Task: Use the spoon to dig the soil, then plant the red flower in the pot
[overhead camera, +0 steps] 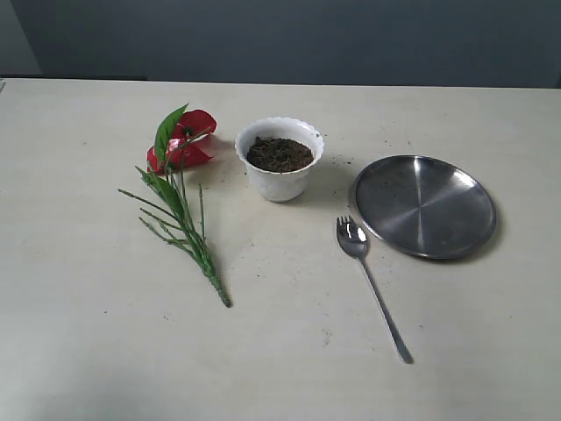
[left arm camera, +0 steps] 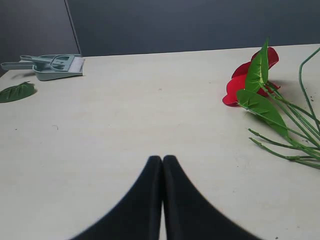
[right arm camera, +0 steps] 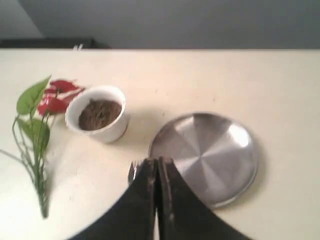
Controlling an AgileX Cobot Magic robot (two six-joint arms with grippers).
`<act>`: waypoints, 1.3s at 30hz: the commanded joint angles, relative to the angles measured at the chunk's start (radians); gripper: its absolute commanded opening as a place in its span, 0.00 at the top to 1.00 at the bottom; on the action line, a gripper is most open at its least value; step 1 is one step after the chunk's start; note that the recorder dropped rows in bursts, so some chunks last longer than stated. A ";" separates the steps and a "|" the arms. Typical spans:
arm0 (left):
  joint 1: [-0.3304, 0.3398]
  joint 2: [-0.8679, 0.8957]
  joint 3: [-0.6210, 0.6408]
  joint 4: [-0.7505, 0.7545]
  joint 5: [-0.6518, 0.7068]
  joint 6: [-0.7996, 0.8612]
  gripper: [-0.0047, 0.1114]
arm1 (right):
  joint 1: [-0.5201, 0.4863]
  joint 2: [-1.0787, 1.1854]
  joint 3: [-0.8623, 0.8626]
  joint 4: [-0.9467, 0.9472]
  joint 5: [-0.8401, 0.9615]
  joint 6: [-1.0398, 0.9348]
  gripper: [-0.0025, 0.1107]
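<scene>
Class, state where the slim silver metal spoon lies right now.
In the exterior view the slim silver spoon lies right of centre, its head just left of the round steel plate.

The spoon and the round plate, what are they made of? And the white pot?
The spoon looks like shiny metal: its head mirrors light. The plate seems brushed steel, with soft radial glints. The pot looks like glossy white plastic or ceramic; I cannot tell which.
</scene>
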 commanded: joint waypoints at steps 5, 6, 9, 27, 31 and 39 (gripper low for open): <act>0.000 -0.006 0.005 0.007 -0.006 -0.001 0.96 | 0.055 0.219 -0.005 0.029 0.076 -0.015 0.98; 0.000 -0.006 0.005 0.007 -0.006 -0.001 0.96 | 0.085 0.230 -0.005 0.029 0.033 -0.025 0.98; 0.000 -0.006 0.005 0.007 -0.006 -0.001 0.96 | 0.146 0.249 -0.005 -0.014 -0.029 -0.040 0.98; 0.000 -0.006 0.005 0.007 -0.006 -0.001 0.96 | 0.539 0.554 -0.005 -0.417 -0.067 0.304 0.98; 0.000 -0.006 0.005 0.007 -0.006 -0.001 0.96 | 0.607 0.646 -0.005 -0.529 -0.073 0.403 0.98; 0.000 -0.006 0.005 0.007 -0.006 -0.001 0.96 | 0.702 0.807 -0.005 -0.544 -0.136 0.413 0.98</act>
